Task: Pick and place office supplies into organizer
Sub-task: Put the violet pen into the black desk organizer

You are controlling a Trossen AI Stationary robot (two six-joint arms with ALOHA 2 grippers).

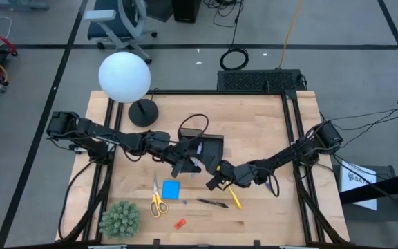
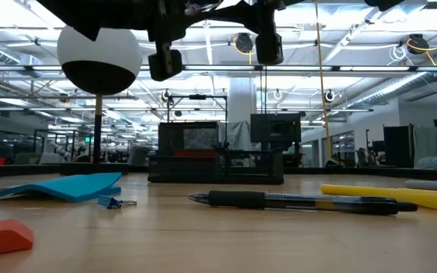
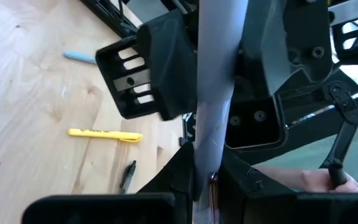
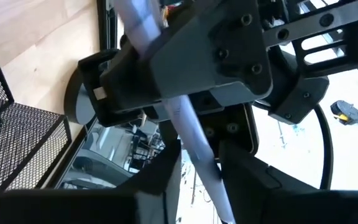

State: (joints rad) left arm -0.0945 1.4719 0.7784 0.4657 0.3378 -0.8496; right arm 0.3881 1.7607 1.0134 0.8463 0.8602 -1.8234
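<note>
A robotics laboratory on an open-plan industrial floor: a wooden worktop [image 1: 254, 214] in a black metal frame stands on grey carpet tiles marked with dark lines, with two dark robot arms mounted at its sides. Cables [image 1: 235, 58] trail across the floor beside a wheeled office chair [image 1: 119, 24]. Seen level from the worktop, the hall behind runs deep, with exposed ceiling pipes, strip lights, and rows of similar framed stations and monitors.
</note>
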